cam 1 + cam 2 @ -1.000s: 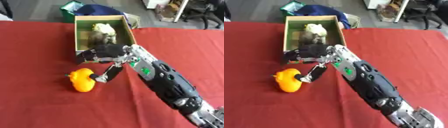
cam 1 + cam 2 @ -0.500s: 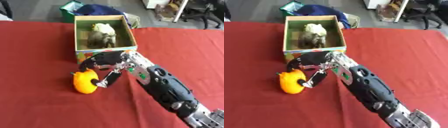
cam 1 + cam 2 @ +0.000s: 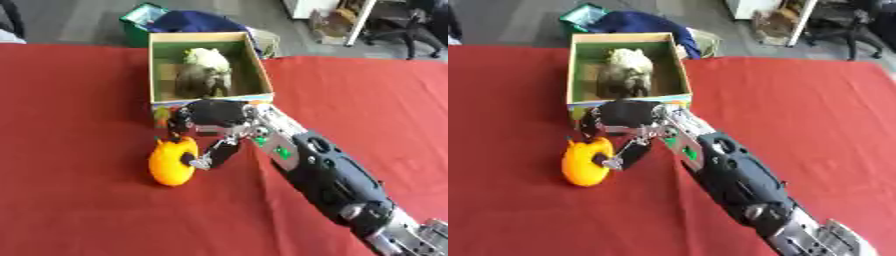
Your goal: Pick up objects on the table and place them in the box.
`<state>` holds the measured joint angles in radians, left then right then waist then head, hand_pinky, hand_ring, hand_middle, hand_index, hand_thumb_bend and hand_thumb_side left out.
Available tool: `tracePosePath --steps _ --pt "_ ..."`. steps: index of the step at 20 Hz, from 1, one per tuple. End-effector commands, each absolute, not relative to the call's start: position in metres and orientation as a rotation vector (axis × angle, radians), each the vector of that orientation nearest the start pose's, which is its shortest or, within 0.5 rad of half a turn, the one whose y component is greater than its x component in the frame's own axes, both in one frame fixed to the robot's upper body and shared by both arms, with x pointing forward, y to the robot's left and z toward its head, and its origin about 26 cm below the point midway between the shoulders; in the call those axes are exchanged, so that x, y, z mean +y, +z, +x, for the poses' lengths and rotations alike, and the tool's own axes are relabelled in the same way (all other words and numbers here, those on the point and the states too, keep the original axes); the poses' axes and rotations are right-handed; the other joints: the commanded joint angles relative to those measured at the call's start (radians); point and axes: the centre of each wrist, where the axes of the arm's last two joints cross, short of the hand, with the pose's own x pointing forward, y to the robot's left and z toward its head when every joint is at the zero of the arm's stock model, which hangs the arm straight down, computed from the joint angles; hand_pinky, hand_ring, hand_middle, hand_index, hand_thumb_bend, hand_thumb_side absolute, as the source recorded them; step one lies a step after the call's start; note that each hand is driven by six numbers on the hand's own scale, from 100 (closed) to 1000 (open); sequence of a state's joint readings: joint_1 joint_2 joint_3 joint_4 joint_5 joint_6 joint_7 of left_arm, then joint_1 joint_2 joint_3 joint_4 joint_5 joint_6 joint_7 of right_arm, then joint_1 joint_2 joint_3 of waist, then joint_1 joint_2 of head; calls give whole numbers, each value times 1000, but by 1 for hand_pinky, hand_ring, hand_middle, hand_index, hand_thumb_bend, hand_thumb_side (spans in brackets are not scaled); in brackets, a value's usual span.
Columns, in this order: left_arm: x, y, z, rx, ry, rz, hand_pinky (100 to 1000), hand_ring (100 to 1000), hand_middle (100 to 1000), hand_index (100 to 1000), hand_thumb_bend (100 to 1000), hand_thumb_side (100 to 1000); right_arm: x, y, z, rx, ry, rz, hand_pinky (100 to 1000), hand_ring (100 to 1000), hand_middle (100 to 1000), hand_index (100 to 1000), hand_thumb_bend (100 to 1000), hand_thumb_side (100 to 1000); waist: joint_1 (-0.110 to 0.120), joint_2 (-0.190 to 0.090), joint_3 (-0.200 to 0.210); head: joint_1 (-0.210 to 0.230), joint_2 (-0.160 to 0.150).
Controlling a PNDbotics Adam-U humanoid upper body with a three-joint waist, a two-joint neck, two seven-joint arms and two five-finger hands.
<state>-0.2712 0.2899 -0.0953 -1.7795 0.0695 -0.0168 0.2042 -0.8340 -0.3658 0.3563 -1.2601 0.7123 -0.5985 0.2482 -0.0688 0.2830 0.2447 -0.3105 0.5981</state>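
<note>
The robot's black right hand (image 3: 214,131), a little higher a second ago, has dropped to curl thumb and fingers round the glossy orange gourd-shaped toy (image 3: 172,162) on the red tablecloth (image 3: 79,200), just before the green-lined cardboard box (image 3: 256,75), so lifting looks imminent.

Table covering: a red cloth (image 3: 79,210) is spread over the whole work surface.
Floor: grey (image 3: 79,20), seen beyond the far edge.
Behind the table: a green bin (image 3: 140,20) is draped by dark blue fabric (image 3: 197,22).
Upper right: a black office chair (image 3: 407,32) is seen beside a white post (image 3: 359,22).
</note>
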Motion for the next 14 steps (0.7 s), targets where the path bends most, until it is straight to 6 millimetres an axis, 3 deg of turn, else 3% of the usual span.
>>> tracePosePath --steps 1,7,10,14 --pt "250 136 324 -2073 -140 153 632 613 517 631 216 573 -191 221 429 2645 -2051 595 675 522 471 138 100 200 8 -23 -4 1 4" --pt "251 136 323 -2071 -139 159 632 612 516 631 216 572 -220 278 427 2875 -1794 749 665 510 462 141 100 217 8 -29 -9 8 1" --pt "251 136 323 -2070 -141 158 632 612 516 631 216 572 -233 291 440 2997 -1683 900 662 507 462 147 100 226 10 -30 -8 9 -3" --pt "249 137 324 -2075 -144 151 632 612 516 631 216 571 -244 291 466 3140 -1523 1111 654 504 463 162 100 236 15 -24 1 8 -14"
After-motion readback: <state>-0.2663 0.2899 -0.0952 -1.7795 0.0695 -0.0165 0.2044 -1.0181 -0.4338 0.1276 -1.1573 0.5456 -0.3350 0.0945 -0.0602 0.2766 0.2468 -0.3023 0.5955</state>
